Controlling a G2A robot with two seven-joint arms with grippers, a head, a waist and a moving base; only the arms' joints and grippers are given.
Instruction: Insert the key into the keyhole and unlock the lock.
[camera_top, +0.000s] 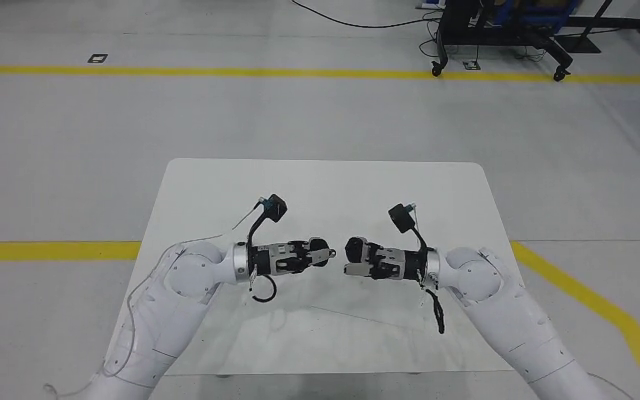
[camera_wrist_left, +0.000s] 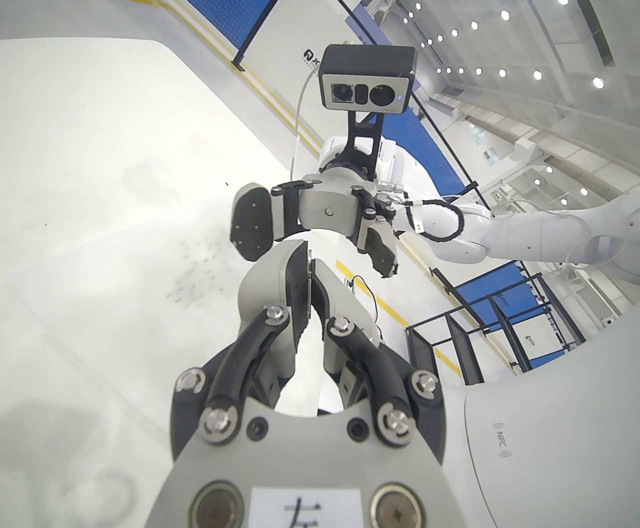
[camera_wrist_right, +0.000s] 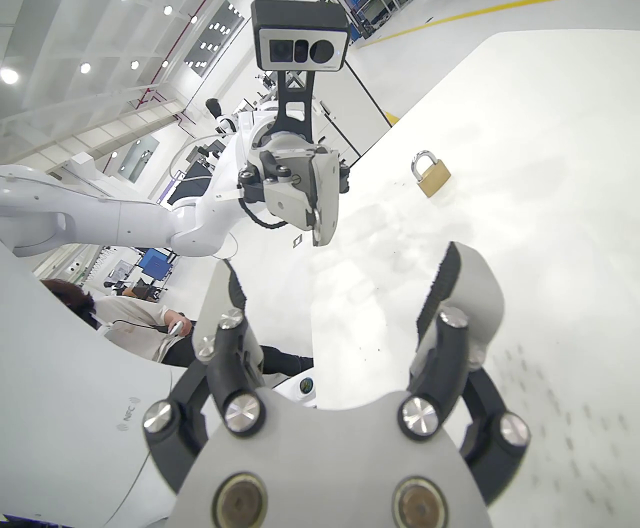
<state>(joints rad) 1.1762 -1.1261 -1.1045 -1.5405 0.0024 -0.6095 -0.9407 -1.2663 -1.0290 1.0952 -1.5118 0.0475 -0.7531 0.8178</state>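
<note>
- Left claw (camera_wrist_left: 306, 260) is pinched on the small metal key (camera_wrist_right: 316, 218), over the middle of the tabletop (camera_top: 400, 185).
- Right claw (camera_wrist_right: 340, 260) is spread, facing it.
- Lock (camera_wrist_right: 432, 176) lies on the tabletop's left half, apart from both.

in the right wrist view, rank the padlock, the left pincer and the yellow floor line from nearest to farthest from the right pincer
1. left pincer, directly opposite, shut on the key
2. padlock, on the table beyond it
3. yellow floor line, past the table's far edge
</note>
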